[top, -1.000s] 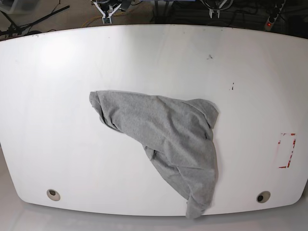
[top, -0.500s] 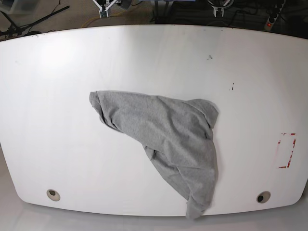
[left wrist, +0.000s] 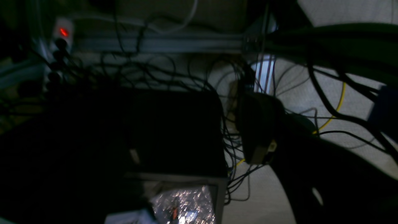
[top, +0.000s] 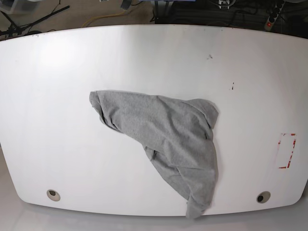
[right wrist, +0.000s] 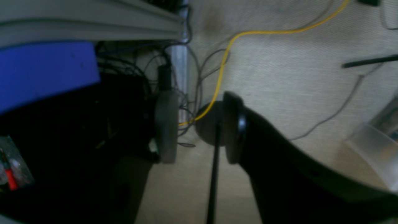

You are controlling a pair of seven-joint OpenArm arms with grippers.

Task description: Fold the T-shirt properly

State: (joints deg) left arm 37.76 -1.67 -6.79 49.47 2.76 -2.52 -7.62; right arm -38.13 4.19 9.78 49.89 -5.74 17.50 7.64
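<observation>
The grey T-shirt (top: 168, 139) lies crumpled in a slanted heap on the white table (top: 72, 72), from mid-left down to the front edge, where a tip hangs over. No lettering or label shows. Neither gripper shows over the table in the base view. The right wrist view shows my right gripper (right wrist: 199, 127) over the carpet floor, jaws apart and empty. The left wrist view is dark; my left gripper (left wrist: 276, 130) shows as black shapes over cables, and its jaws cannot be made out.
A red dashed rectangle (top: 287, 150) is marked near the table's right edge. Two round holes (top: 53, 194) (top: 263, 197) sit near the front corners. Cables and a power strip (left wrist: 62, 31) lie on the floor beyond the far edge.
Both grippers, seen at the top edge of the base view earlier, have drawn back beyond the table's far edge. The T-shirt has not moved.
</observation>
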